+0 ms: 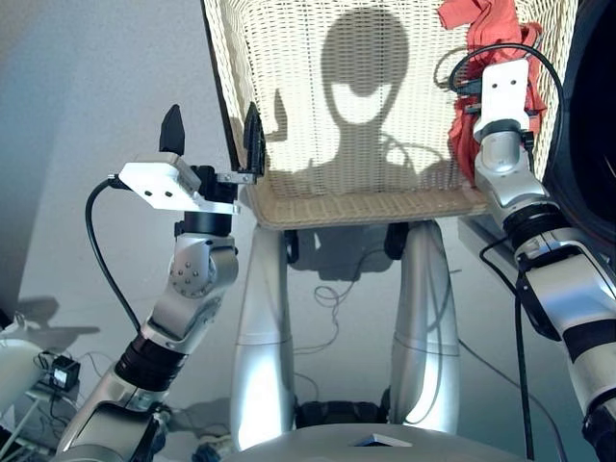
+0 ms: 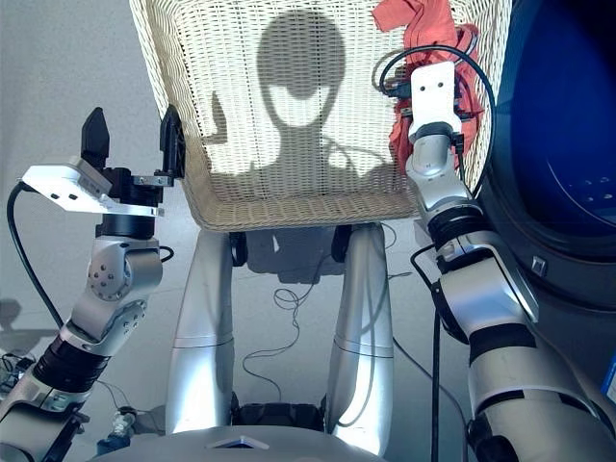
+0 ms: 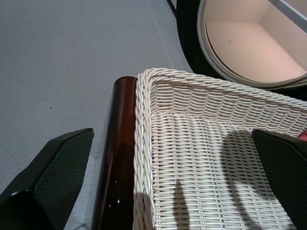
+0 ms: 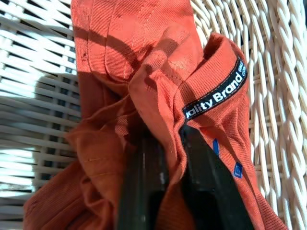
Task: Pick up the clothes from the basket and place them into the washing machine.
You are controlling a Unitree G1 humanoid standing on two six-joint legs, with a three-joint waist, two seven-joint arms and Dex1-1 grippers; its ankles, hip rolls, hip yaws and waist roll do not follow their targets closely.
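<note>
Right wrist view: your right pincer (image 4: 163, 139) is clenched on the orange-red garment (image 4: 144, 81) in the basket (image 1: 366, 197) | washing machine (image 2: 568, 173) lies just to its right | left pincer (image 1: 212, 130) released, straddling basket's left rim.

A cream wicker basket (image 1: 385, 115) carries a single orange-red garment (image 4: 144, 110), bunched against the woven wall on the side of the right claw (image 4: 165, 167), whose fingers pinch a fold of it. The weave around the left claw (image 1: 214, 130) lies bare.
</note>
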